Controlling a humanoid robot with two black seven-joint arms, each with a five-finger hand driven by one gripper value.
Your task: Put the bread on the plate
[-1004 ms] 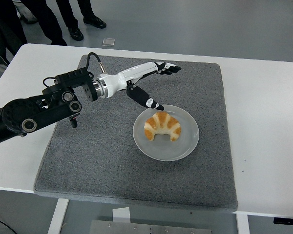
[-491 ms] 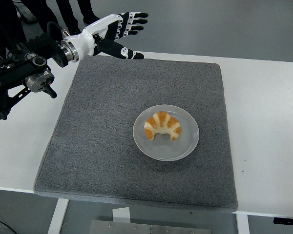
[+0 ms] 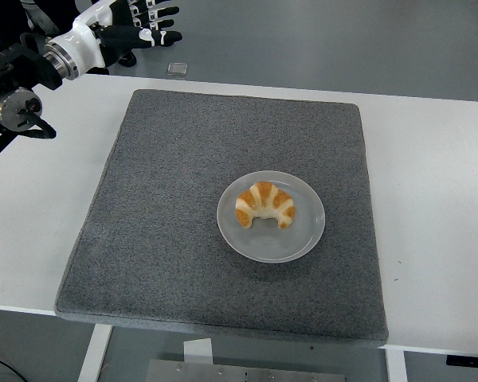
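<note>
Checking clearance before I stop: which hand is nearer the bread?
Left. The left hand is open, far up-left of the bread on the plate; the right arm is out of view.
</note>
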